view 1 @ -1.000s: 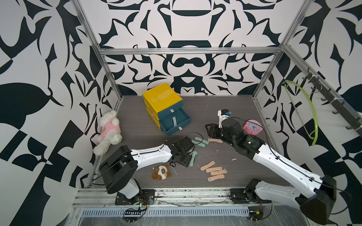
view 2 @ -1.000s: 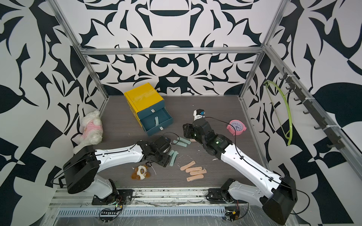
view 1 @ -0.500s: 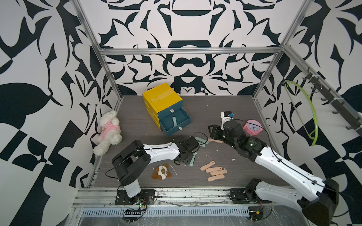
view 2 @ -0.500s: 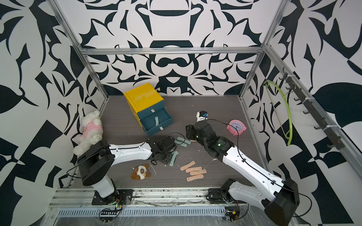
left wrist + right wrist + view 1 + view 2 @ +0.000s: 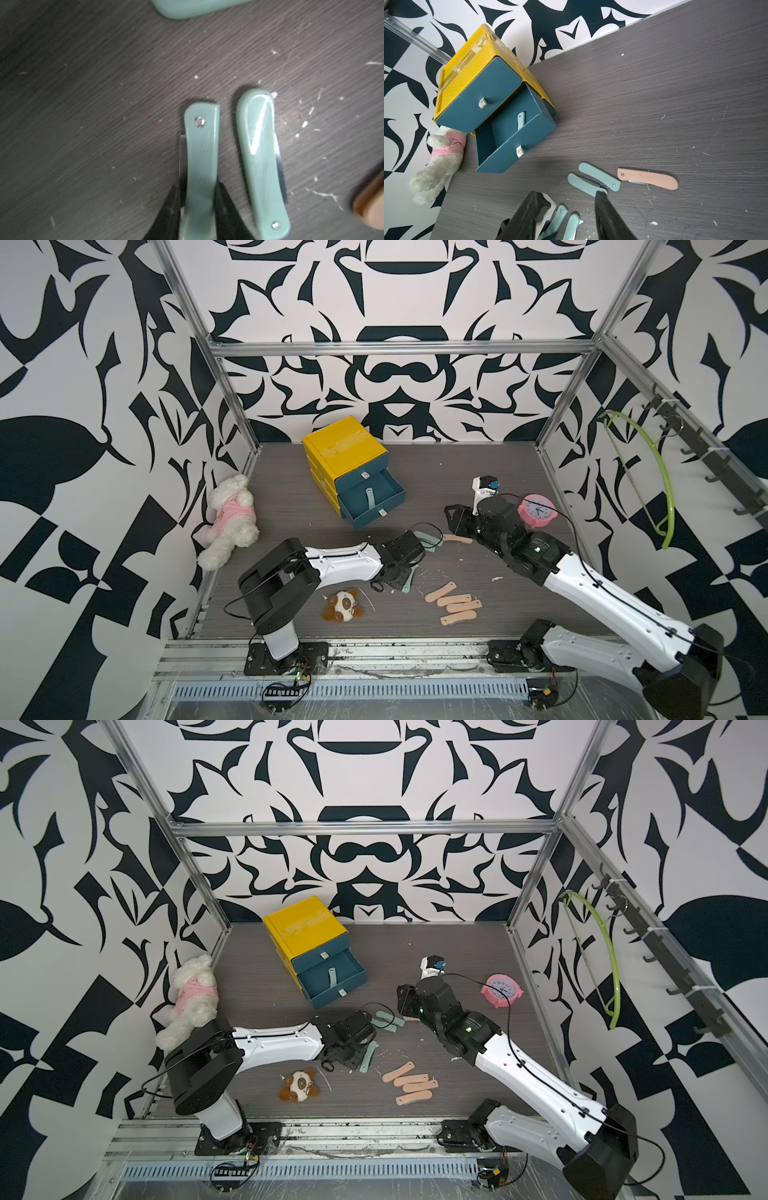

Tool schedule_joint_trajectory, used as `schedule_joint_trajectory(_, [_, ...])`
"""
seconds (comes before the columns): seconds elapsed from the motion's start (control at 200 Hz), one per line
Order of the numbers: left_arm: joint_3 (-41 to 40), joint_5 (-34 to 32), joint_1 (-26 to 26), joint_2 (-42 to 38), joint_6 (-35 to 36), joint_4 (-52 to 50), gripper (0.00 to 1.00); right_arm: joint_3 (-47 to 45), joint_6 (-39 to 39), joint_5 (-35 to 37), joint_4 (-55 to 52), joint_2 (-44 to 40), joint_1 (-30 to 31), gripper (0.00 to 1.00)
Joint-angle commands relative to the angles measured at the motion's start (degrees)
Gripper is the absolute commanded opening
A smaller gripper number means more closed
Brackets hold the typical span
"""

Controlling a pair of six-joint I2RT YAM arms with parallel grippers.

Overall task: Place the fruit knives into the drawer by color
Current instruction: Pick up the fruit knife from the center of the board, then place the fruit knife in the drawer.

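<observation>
Fruit knives (image 5: pixel 463 606), teal and peach. 1 teal knife (image 5: pixel 369 498) filed in the open lower drawer (image 5: pixel 365 519). On the tabletop (image 5: pixel 478 460): 3 loose teal, 5 peach. Left jaws clamped on a 4th teal knife (image 5: pixel 200 155), low at the tabletop. Right jaws part-open, empty, above the teal pair (image 5: pixel 600 178). Sorting judged barely begun.

No lettering, brand or number is showing clearly enough to read in any view. The pink clock (image 5: pixel 536 510) near the tabletop's right edge is showing a pale dial, perhaps with numerals, too small to read. The white plush toy (image 5: pixel 231 517) by the left edge is wearing an illegible chest mark.
</observation>
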Motion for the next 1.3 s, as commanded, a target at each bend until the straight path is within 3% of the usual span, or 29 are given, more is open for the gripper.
schedule_joint_trajectory(0.0, [-0.26, -3.52, -0.21, -4.59, -0.61, -3.6, 0.23, 0.06, 0.61, 1.59, 0.61, -1.49, -0.34, 0.48])
schedule_joint_trajectory(0.295, [7.05, -15.45, 0.12, -18.73, 2.68, -11.27, 0.22, -0.28, 1.0, 1.71, 0.57, -2.05, -0.48, 0.47])
schedule_joint_trajectory(0.44, [13.45, -20.36, 3.78, -20.62, 7.47, -13.35, 0.22, -0.64, 1.48, 1.11, 1.09, -1.6, -0.49, 0.48])
schedule_joint_trajectory(0.575, [18.41, -20.37, 9.22, -17.82, 11.97, -11.88, 0.22, -1.07, 1.84, 0.67, 1.31, -1.2, -0.48, 0.47])
schedule_joint_trajectory(0.81, [27.31, -14.52, 18.43, -6.78, 14.65, -11.86, 0.21, -1.34, 2.27, -0.53, 0.72, -1.21, -0.49, 0.47])
schedule_joint_trajectory(1.09, [32.49, -12.45, 20.59, 3.03, 13.73, -14.48, 0.21, -1.86, 2.45, -4.22, -0.75, -1.76, -0.49, 0.48])
schedule_joint_trajectory(1.17, [32.64, -11.81, 20.73, 3.72, 13.19, -14.42, 0.26, -2.15, 2.54, -4.9, -1.77, -2.06, -0.48, 0.48])
schedule_joint_trajectory(1.295, [32.57, -11.48, 20.79, 3.73, 12.82, -13.98, 0.44, -2.79, 3.02, -6.07, -3.66, -2.33, -0.48, 0.49])
